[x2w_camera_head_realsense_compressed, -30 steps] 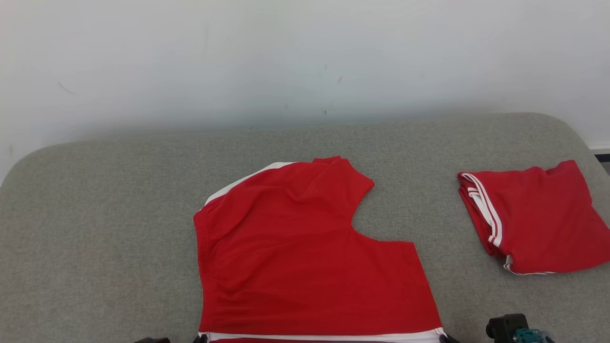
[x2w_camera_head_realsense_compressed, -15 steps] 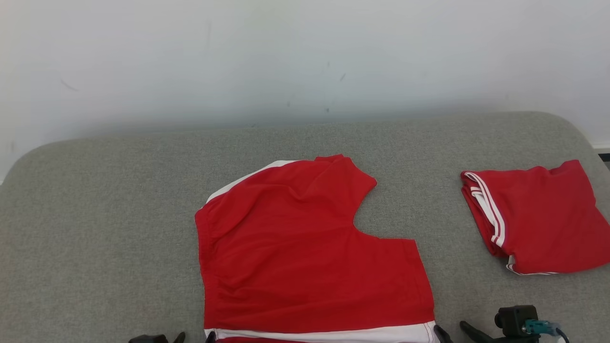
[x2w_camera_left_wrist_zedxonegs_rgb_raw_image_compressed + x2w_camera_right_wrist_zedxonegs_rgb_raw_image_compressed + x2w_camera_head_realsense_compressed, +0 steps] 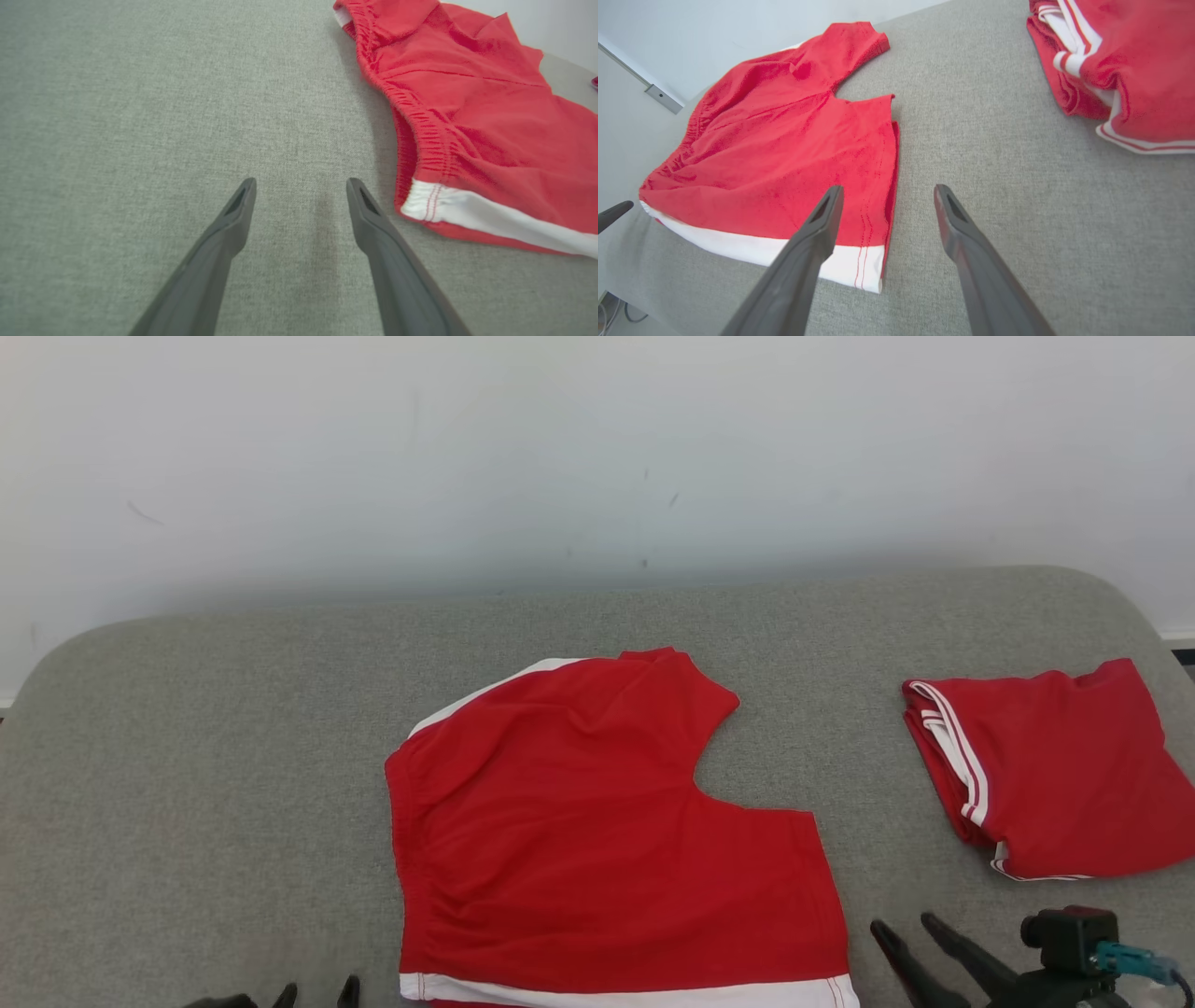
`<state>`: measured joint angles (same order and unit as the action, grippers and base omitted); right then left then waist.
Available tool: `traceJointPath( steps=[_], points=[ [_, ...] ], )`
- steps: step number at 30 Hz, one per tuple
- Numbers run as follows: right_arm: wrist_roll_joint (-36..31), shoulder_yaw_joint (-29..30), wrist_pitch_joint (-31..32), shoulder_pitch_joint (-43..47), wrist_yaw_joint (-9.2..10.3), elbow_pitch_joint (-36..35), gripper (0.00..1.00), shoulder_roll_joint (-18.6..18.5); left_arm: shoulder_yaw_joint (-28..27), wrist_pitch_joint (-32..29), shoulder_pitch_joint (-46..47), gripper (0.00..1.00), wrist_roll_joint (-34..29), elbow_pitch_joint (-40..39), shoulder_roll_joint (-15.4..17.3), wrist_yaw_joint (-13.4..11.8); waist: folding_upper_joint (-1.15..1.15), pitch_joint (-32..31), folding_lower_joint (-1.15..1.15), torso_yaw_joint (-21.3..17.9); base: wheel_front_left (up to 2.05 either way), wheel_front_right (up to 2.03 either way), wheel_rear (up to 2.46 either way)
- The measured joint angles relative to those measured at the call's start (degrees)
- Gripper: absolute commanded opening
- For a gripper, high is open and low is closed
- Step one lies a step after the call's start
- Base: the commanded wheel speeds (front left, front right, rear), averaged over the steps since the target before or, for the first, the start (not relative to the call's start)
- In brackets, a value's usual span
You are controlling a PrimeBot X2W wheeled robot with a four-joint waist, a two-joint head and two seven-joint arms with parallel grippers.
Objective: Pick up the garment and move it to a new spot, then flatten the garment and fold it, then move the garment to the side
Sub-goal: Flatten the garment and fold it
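Two dark pincers sit at the near edge of a grey padded surface [image 3: 187,756], both with fingers spread apart and holding nothing. The left pincer [image 3: 317,991] hovers over bare fabric; in its own wrist view [image 3: 301,183] the garment's near waistband corner, with a white stripe, lies just beside it on the side towards the other arm. The right pincer [image 3: 904,924] stands just off the opposite near corner, the leg hem; from its wrist camera [image 3: 888,188] one finger overlaps that corner.

So the red shorts [image 3: 597,859] lie between the two arms. The gathered waistband is on the robot's left and runs away from it; the legs point to its right. Each arm is nearest its own near corner — a likely start for the fold.

The shorts look mostly flat, with soft wrinkles by the elastic. The far leg is skewed and shorter-looking, and a curved notch separates the legs.

Well apart to the right rests a second red garment [image 3: 1055,775], already folded.
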<state>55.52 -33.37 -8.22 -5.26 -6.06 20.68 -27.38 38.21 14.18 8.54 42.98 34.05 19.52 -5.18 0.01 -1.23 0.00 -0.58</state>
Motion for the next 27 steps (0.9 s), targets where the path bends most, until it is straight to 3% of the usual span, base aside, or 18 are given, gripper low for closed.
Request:
traceJointPath(
  steps=[3, 15, 19, 27],
  points=[
    [-0.5, 1.6, -2.8, -0.2, 0.11, -2.0, 1.00, -0.1, -0.8, 0.0, 0.0, 1.00, -0.8, -4.0, 0.4, -0.5, 0.00, -0.1, 0.00, -0.1, 0.00, 0.00, 0.00],
    [-8.0, 4.5, -5.6, -5.9, 6.15, -5.7, 1.00, 0.4, -8.3, 0.2, -0.1, 1.00, -6.7, -14.3, 0.1, -1.9, 0.00, -0.1, 0.00, -2.0, 0.00, 0.00, 0.00],
    [-11.0, 7.1, -6.0, -6.1, 9.84, -6.2, 1.00, 0.5, -16.2, 0.2, -2.2, 1.00, -10.0, -15.3, -1.5, -1.9, 0.00, 0.1, 0.00, -3.8, 0.00, 0.00, 0.00],
    [-13.7, 11.1, -6.3, -4.1, 11.68, -6.9, 1.00, 0.7, -24.0, 0.2, -6.0, 1.00, -18.6, -16.9, -5.1, -1.9, 0.00, 1.2, 0.00, -5.9, 0.00, 0.00, 0.00]
  ],
)
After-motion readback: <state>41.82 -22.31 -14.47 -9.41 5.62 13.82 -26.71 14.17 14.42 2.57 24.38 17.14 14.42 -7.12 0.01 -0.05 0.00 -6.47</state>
